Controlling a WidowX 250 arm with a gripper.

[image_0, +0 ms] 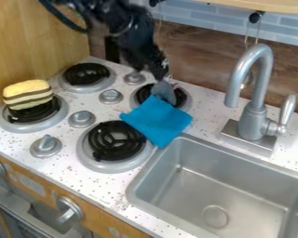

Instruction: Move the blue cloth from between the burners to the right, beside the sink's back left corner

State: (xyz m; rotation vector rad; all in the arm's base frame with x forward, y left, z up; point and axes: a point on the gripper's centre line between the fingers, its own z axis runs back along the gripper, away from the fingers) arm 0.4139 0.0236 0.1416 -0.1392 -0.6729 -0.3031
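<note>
Camera view: I cannot tell how wide the gripper (165,82) is; nudging could slip the blue cloth (156,120) into the sink (239,190).

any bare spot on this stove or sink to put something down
Bare: the sink in front of the faucet, and the back burner beside the wooden panel. Crowded: around the blue cloth, with the tool right above.

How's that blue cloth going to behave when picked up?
Probably floppy and light: the blue cloth looks thin and lies low on the counter. Its far part overlaps a burner, so it may drag slightly there.
</note>
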